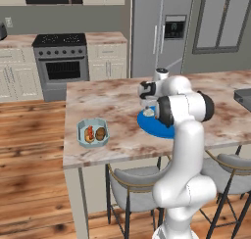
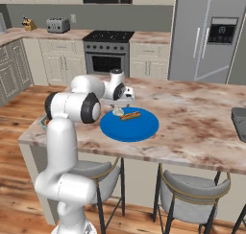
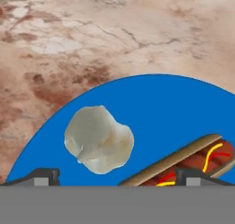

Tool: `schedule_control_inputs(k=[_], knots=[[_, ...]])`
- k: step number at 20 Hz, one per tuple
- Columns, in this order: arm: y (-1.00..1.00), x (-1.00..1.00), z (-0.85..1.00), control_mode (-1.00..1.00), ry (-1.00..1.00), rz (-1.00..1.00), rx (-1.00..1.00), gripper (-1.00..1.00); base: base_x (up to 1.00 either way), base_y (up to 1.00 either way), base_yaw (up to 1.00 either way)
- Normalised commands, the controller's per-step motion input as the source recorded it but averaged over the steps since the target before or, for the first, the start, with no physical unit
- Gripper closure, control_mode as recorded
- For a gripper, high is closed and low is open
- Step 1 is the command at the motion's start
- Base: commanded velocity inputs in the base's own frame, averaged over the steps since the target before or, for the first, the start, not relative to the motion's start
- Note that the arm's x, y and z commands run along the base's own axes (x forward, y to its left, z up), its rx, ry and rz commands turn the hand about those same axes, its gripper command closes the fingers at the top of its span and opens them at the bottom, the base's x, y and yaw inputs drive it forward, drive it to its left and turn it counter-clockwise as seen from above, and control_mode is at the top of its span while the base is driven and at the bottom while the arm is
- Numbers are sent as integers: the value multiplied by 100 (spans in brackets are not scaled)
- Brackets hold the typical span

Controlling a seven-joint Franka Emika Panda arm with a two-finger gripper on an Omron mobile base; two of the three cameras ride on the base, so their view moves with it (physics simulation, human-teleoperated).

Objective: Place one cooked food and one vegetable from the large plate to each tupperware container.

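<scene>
The marble-topped island counter (image 1: 112, 106) carries everything, with a steel refrigerator (image 2: 211, 34) and a range (image 1: 61, 61) against the far wall, and grey stools (image 2: 190, 194) tucked under the counter's near edge over a wood floor. The large plate (image 2: 139, 127), bright blue and round, lies near the middle of the counter, closer to its near edge. A pale blue-grey tupperware container (image 1: 92, 133) sits well apart from it, toward the counter's left near corner, holding a reddish piece and a brown one (too small to name). A dark grey tub (image 2: 239, 122) shows at the right edge of the counter.

On the plate lie a hot dog (image 3: 193, 163) in a bun with yellow and red stripes, and just beside it, apart, a pale garlic-like bulb (image 3: 99, 139). The gripper (image 3: 118, 177) hangs over the plate's far left rim, fingers spread wide, one tip to the side of the bulb and the other over the hot dog, holding nothing. The arm's own elbow hides part of the plate in the left base view.
</scene>
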Motion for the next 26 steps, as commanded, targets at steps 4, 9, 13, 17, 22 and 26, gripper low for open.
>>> schedule_control_inputs(k=[4, 9, 13, 17, 22, 26], knots=[[8, 24, -18, -100, 0, 0, 0, -100, 0, 0, 0], [6, 5, -11, -100, 0, 0, 1, -100, 0, 0, 0], [20, 0, -6, -100, 0, 0, 4, -100, 0, 0, 0], [7, 0, -14, -100, 3, 0, 1, -100, 0, 0, 0], [0, 0, -12, -100, 6, 0, 0, -100, 0, 0, 0], [3, 0, -4, -100, 3, 0, 0, -100, 0, 0, 0]])
